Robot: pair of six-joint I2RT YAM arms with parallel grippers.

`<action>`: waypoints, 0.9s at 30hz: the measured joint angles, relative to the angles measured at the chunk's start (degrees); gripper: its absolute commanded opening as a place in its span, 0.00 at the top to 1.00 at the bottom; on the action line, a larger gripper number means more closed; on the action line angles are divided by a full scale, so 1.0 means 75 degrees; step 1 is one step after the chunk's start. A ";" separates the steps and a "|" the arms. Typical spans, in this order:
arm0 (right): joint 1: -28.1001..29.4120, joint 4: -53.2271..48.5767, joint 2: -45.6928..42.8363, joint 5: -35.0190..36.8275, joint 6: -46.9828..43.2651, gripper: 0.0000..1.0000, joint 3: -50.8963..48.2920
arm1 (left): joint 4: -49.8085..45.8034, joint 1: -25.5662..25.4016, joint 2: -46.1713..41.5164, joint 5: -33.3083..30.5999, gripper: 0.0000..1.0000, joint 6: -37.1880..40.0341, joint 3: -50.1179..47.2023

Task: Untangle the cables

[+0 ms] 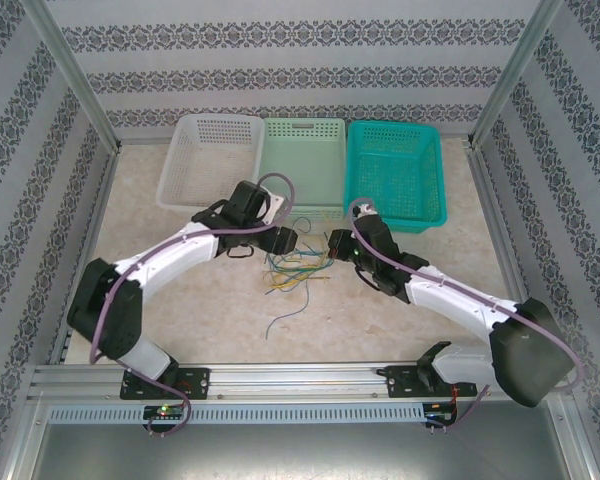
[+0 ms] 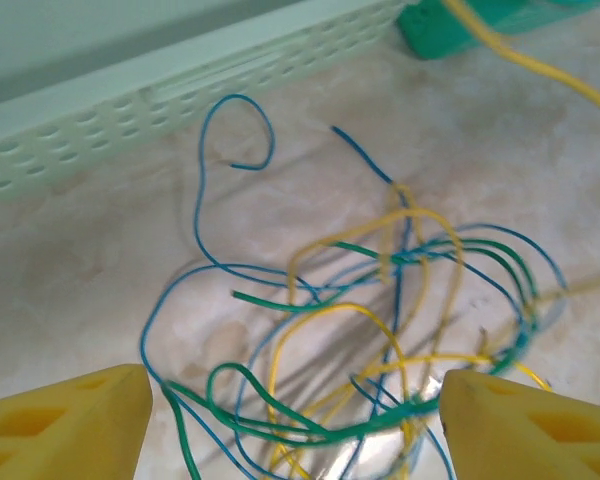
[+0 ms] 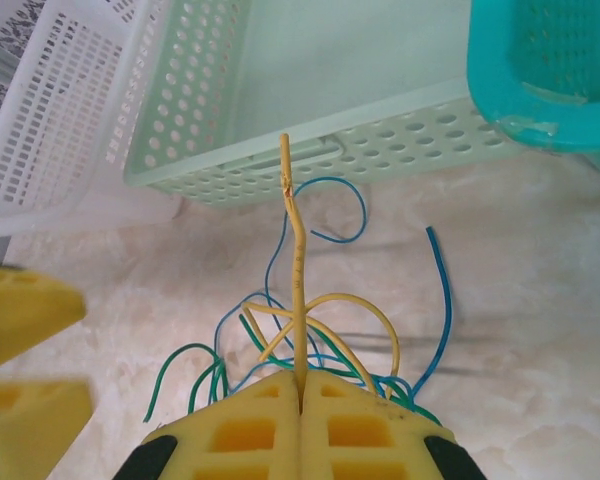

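Note:
The cables [image 1: 295, 265] lie as a loose tangle of yellow, green and blue wires on the table between both grippers. My left gripper [image 1: 285, 240] stands at the tangle's left. In the left wrist view it [image 2: 295, 425] is open just above the pile, and a green cable [image 2: 280, 420] runs across the gap between its yellow fingers [image 2: 80, 420]. My right gripper [image 1: 335, 245] is on the right side. It [image 3: 300, 385] is shut on a yellow cable [image 3: 296, 270], which sticks straight up out of the pinched pads. Blue cables [image 3: 435, 300] curl beyond it.
Three baskets stand in a row behind the tangle: white [image 1: 208, 160], pale green [image 1: 302, 165] and teal [image 1: 395, 172]. One loose blue-green wire end [image 1: 285, 318] trails toward the near edge. The left gripper's fingers [image 3: 20, 320] show at the left of the right wrist view.

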 measured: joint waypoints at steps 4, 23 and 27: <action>0.0000 -0.0090 0.0431 -0.0041 0.0082 1.00 0.0522 | -0.0224 -0.0498 -0.0673 0.0152 0.30 0.0504 -0.0417; 0.0000 -0.0149 -0.0119 0.0041 0.1244 1.00 0.0699 | -0.0962 -0.2492 -0.0825 -0.0277 0.33 0.0073 -0.1740; 0.0000 -0.0157 -0.0178 0.0087 0.1448 1.00 0.0723 | -0.0959 -0.2661 -0.0437 -0.0638 0.33 -0.0085 -0.1792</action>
